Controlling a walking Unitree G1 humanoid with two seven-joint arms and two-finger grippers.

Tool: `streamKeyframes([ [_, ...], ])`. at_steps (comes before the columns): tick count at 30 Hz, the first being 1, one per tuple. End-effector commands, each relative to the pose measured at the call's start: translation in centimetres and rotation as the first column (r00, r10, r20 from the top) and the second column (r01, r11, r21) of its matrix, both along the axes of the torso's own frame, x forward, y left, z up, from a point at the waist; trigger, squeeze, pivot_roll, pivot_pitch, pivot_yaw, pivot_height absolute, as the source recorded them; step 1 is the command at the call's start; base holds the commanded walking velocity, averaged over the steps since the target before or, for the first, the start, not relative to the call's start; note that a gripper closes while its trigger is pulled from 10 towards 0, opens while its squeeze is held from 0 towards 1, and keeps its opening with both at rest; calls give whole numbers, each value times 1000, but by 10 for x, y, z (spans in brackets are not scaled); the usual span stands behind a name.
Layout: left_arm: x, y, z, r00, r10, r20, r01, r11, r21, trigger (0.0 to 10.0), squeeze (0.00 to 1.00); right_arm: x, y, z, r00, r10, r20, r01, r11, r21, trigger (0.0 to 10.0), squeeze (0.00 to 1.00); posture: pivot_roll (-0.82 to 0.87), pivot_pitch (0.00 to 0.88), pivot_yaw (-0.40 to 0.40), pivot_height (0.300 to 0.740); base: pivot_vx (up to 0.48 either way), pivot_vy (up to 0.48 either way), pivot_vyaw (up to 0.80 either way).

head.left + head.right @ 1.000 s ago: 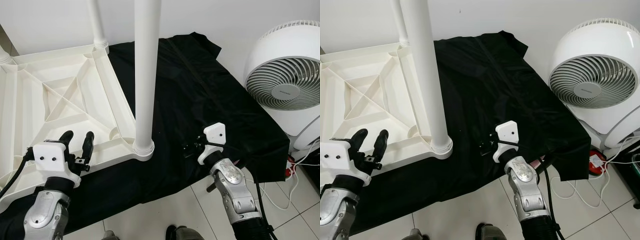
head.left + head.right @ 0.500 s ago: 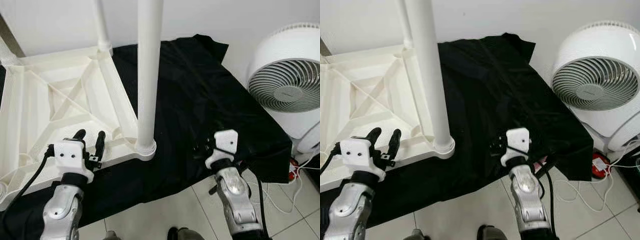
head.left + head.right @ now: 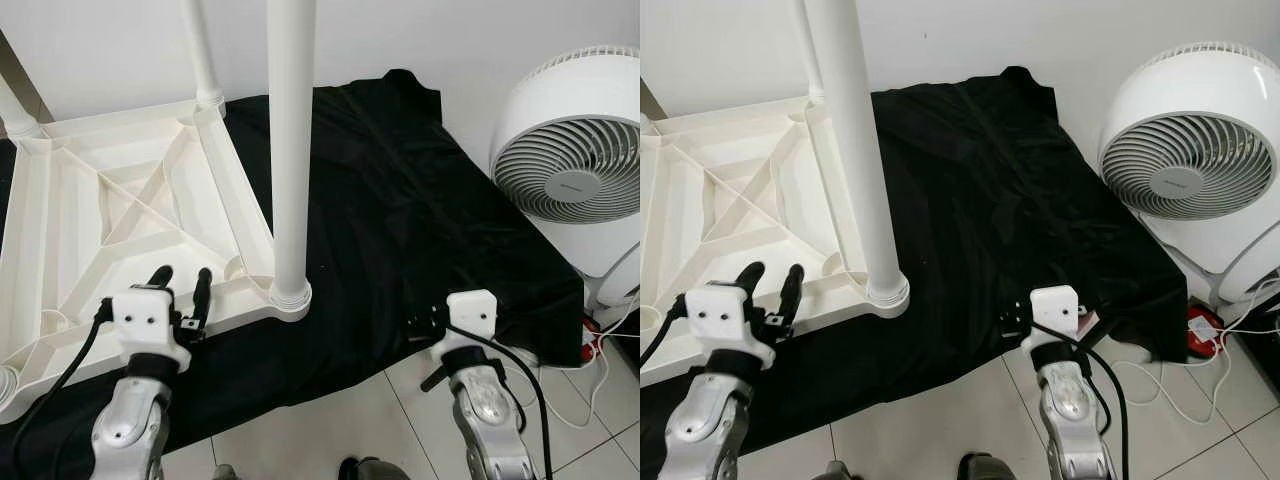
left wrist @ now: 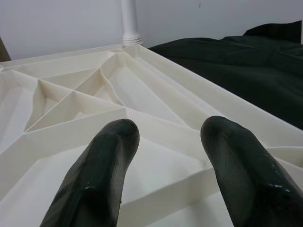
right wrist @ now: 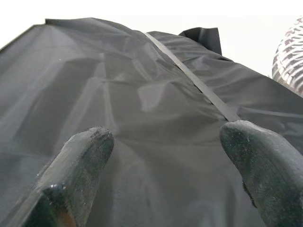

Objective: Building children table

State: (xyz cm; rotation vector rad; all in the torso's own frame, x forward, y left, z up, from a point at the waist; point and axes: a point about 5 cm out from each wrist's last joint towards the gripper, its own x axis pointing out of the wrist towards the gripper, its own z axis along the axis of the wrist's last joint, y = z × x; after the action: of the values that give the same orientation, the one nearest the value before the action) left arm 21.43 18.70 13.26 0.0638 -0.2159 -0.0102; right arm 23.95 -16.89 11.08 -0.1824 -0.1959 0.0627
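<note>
You are looking down at a table against a white wall, where a black cloth (image 3: 400,220) is spread out and carries the work.

Your left pincer (image 3: 181,292) hovers with its two black fingers (image 4: 102,175) spread apart and holding nothing, just over the near edge of the upturned white table top (image 3: 110,220). In the left wrist view the fingers frame the ribbed underside of that top, with its diagonal braces running toward the far corner. The table top lies upside down on the left part of the cloth. At its near right corner a thick white leg (image 3: 290,140) stands upright in its socket, just beside your left pincer. A thinner-looking leg (image 3: 203,60) stands at the far right corner, and another leg (image 3: 12,115) rises at the far left corner.

Your right pincer (image 3: 422,322) sits low at the near right edge of the cloth, well apart from the table top. Its fingers (image 5: 75,165) are spread wide and hold nothing; in the right wrist view they point across bare, wrinkled black fabric with a flat seam running through it.

Beyond the right edge of the cloth a large round white fan (image 3: 575,170) stands on the floor, facing you. White cables (image 3: 585,385) trail over the tiles beneath it, near a small red object (image 3: 1197,322).
</note>
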Motion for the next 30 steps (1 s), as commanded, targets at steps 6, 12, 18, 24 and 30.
streamKeyframes([
  [6,-5,5,7,998,60,37,-58,997,-54,10000,0,2,3,13,999,13,52,-13,1000,8,10000,0,-25,100,25,740,0,0,502],
  [12,-7,2,8,998,40,42,-37,997,-70,10000,0,-1,1,13,999,18,49,-19,1000,6,10000,0,-24,99,24,740,0,0,800],
  [18,-9,-3,8,999,15,42,-12,996,-86,10000,0,-5,-2,10,999,26,44,-26,999,-19,10000,0,-23,102,21,740,0,0,800],
  [24,-11,-5,7,999,2,40,1,997,-72,10000,0,-7,-6,8,999,16,35,-16,1000,-24,10000,0,-26,107,27,740,0,0,800],
  [30,-13,-6,6,999,-13,46,15,999,-29,10000,0,-10,-8,5,1000,13,26,-12,1000,-20,10000,0,-26,110,28,740,0,0,267],
])
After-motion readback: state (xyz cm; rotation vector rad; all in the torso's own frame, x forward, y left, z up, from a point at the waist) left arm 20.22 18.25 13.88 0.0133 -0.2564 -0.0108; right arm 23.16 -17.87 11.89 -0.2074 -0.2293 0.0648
